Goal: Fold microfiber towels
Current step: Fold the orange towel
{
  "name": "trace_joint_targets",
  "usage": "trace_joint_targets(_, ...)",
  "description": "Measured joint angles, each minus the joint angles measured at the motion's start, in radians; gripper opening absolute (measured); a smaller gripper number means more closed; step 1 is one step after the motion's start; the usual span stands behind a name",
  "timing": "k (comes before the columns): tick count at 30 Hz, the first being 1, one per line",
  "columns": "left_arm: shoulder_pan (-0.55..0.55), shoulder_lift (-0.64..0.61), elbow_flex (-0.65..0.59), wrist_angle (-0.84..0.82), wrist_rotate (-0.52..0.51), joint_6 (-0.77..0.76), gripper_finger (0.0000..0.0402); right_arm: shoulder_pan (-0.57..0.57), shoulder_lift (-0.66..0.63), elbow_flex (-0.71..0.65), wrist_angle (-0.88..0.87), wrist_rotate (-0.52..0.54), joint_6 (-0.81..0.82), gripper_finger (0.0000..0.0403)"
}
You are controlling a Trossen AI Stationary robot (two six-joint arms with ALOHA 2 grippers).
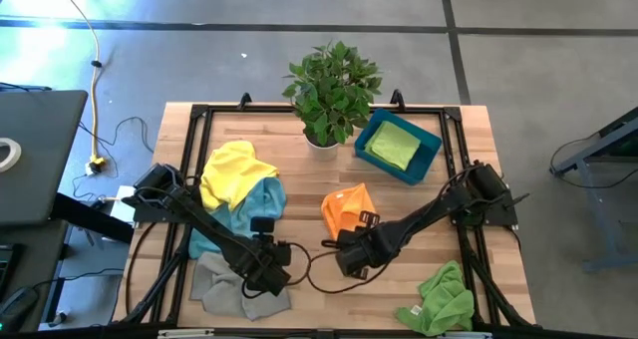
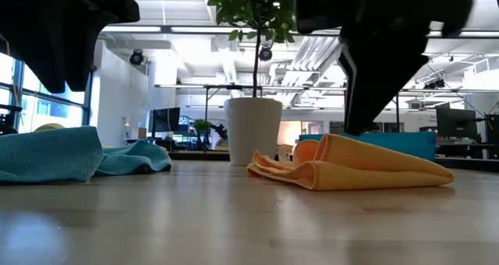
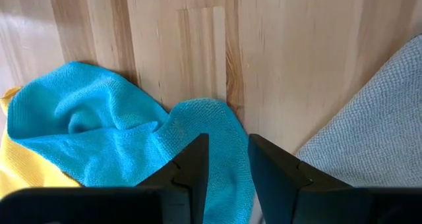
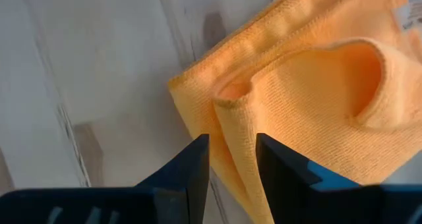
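While both arms hover, right end effector spread over orange towel, left spread.

tabletop: pale wood planks, smooth, faint sheen
orange towel: soft cloth, fine knitted weave, stitched hem
light blue towel: nubbly microfiber, matt
grey towel: coarse looped cloth
bin: teal plastic, smooth
plant pot: white, smooth, matt

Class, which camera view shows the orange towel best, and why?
The high view: the orange towel shows all but its lower end, lying folded on the table mid-table. The right wrist view shows a large part close up, the low view only its edge side-on, and the left wrist view none of it.
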State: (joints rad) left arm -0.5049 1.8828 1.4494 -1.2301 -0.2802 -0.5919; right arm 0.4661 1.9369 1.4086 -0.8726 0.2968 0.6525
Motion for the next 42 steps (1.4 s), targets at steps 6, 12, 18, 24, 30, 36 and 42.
trace_joint_targets(6, 0.0, 0.0, 0.0, 0.001, -0.004, -0.017, 0.0099, 0.006, 0.0, 0.0, -0.003, 0.015, -0.058, 0.0164)
trace_joint_targets(12, -0.001, 0.0, 0.0, 0.001, -0.022, -0.034, 0.0099, 0.004, 0.035, 0.0, 0.009, 0.036, -0.085, 0.0187)
trace_joint_targets(18, -0.001, 0.0, 0.0, 0.001, -0.023, -0.034, 0.0099, -0.008, 0.093, 0.0, 0.013, 0.062, -0.094, 0.0187)
trace_joint_targets(24, -0.001, 0.0, 0.0, 0.001, -0.023, -0.034, 0.0099, -0.007, 0.093, 0.0, 0.02, 0.086, -0.094, 0.0149)
trace_joint_targets(30, -0.001, 0.0, 0.0, 0.001, -0.023, -0.034, 0.0099, -0.007, 0.092, 0.0, 0.02, 0.081, -0.089, 0.0046)
trace_joint_targets(36, -0.001, 0.0, 0.0, 0.001, -0.023, -0.034, 0.0099, -0.007, 0.092, 0.026, -0.026, 0.053, -0.103, 0.0017)
trace_joint_targets(42, -0.001, 0.0, 0.0, 0.001, -0.023, -0.034, 0.0099, -0.007, 0.091, 0.127, -0.191, 0.126, -0.101, 0.0003)
